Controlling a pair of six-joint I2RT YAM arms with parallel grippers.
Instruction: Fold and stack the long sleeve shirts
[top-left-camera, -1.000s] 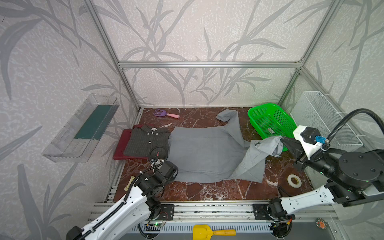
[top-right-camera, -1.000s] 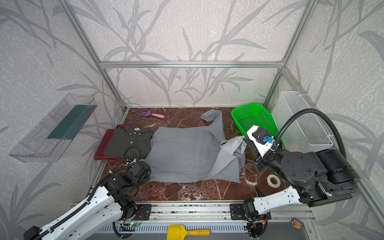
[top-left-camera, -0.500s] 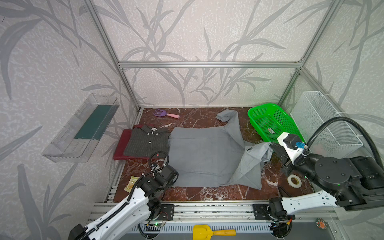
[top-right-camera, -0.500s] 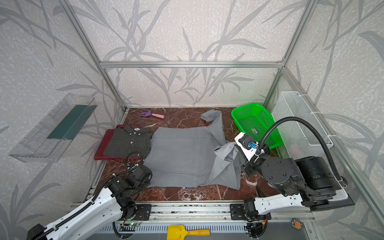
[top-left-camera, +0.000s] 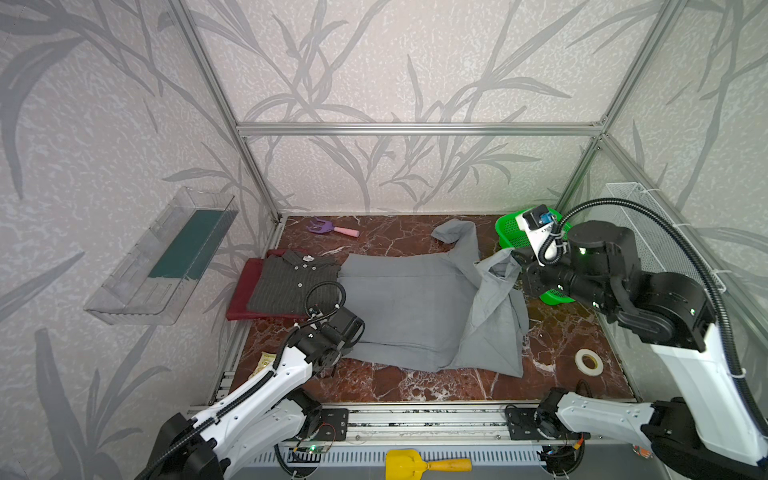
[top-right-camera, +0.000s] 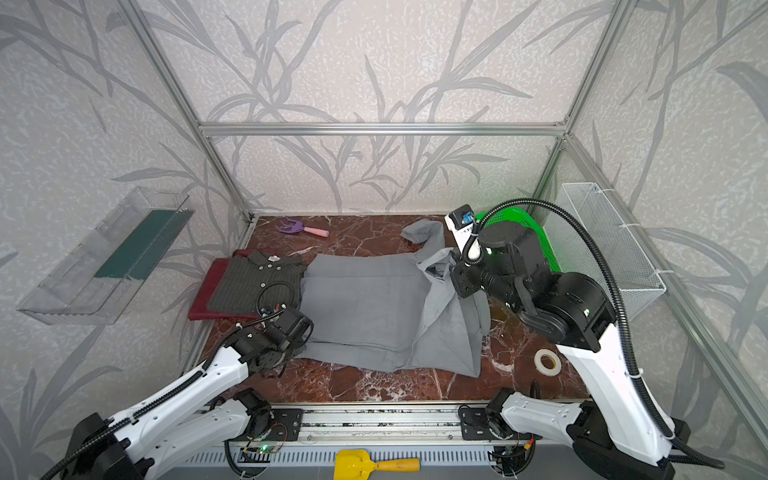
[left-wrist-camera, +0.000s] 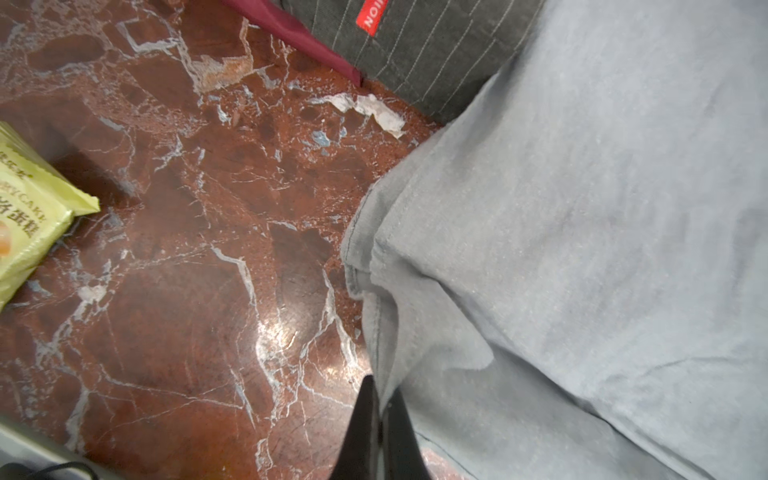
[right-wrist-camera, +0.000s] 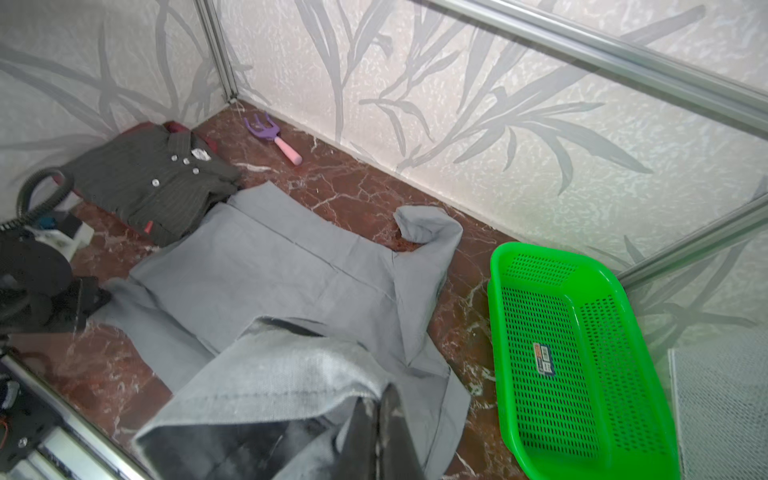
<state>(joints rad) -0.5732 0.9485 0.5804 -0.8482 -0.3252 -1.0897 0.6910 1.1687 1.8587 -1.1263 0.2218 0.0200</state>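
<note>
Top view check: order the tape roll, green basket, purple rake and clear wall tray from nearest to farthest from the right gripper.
From the right gripper, shut on the light grey shirt:
1. green basket, just behind it on the right.
2. tape roll, front right.
3. purple rake, back left.
4. clear wall tray, left wall.

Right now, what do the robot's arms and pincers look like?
The left arm and right arm have white shells, round black joints and ribbed black cable hoses; a green light glows on the right one. The left gripper and right gripper end in slim black fingers.
</note>
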